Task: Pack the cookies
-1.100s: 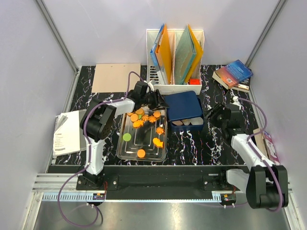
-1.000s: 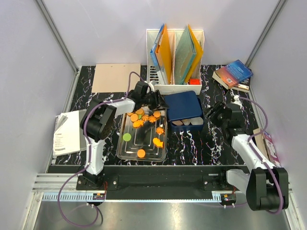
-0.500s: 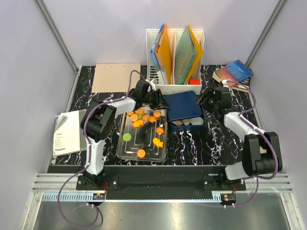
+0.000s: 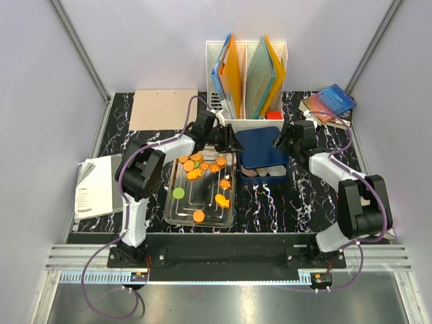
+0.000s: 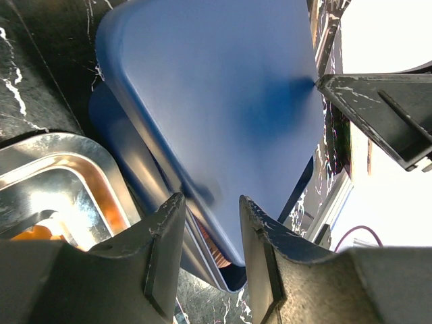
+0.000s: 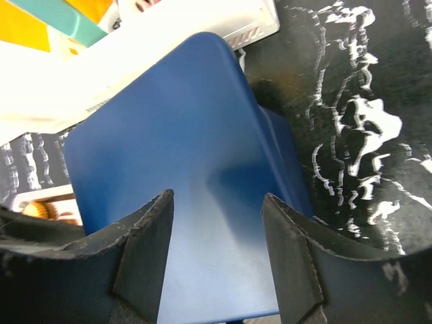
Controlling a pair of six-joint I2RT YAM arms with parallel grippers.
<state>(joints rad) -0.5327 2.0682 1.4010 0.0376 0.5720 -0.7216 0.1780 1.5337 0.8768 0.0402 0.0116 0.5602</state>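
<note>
Both arms crowd the dark blue plastic lunch box [image 4: 262, 156], its lid [image 5: 223, 101] tilted above the base. The left claw [image 5: 206, 209] stands spread just at the lid's edge; the right claw [image 6: 216, 202] stands spread over its far corner. Best to lift evenly from both sides. The orange flat cookies [image 4: 202, 167] lie on the silver metal tray [image 4: 177, 209], just beside the left claw.

Blue lid [image 4: 260, 146] over box, between both tools.
</note>
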